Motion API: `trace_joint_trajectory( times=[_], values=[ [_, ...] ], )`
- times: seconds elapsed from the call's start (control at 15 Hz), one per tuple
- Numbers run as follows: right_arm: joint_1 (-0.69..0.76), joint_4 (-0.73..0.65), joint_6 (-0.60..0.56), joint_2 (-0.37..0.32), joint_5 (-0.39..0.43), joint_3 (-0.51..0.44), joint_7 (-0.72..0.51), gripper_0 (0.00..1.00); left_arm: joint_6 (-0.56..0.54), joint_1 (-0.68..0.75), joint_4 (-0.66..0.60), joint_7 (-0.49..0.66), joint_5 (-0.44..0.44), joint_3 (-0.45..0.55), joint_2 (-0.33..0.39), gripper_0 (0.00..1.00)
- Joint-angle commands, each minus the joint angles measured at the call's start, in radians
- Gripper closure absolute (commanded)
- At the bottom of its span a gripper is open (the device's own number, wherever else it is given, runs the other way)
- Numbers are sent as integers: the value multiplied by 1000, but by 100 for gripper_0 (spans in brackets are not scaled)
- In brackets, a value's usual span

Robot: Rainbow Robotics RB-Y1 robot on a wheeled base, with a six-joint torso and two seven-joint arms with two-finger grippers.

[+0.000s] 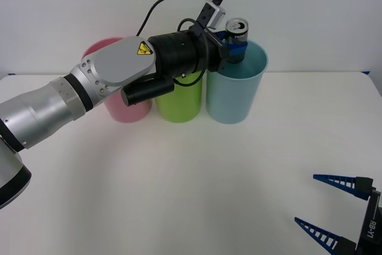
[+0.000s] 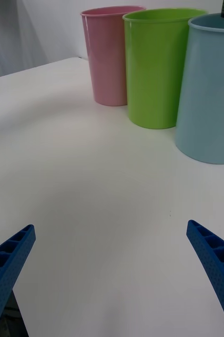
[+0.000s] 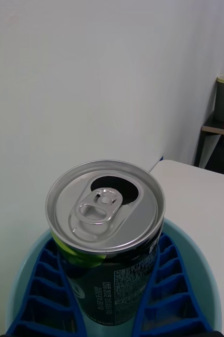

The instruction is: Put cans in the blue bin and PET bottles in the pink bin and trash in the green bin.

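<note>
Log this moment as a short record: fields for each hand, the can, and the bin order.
left hand: shut on the can, held over the blue bin's mouth
can: upright, tab end up, opened, above the blue bin
right hand: open, low over the near right of the table, holding nothing
bin row, robot's left to right: pink bin, green bin, blue bin

Only readable bit is "RB-Y1" on the right gripper [image 1: 341,216]; fine print on the can [image 3: 109,247] is too small.
</note>
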Motion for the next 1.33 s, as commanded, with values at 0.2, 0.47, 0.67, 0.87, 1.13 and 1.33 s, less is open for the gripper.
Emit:
trace_joint_trajectory(
  times=[0.2,0.47,0.67,0.87,1.13,1.33],
  values=[
    [0,0,0,0,0,0,0,0,1,-7,0,3,6,1,2,0],
    [0,0,0,0,0,0,0,0,1,-7,-28,3,51,1,17,0],
    [0,0,0,0,0,0,0,0,1,-7,-35,3,62,1,22,0],
    [0,0,0,0,0,0,0,0,1,-7,-35,4,69,1,22,0],
    [0,0,0,0,0,0,0,0,-1,-7,-45,-17,69,7,28,0],
    [0,0,0,0,0,0,0,0,-80,-7,-94,-129,197,37,91,0]
  ],
)
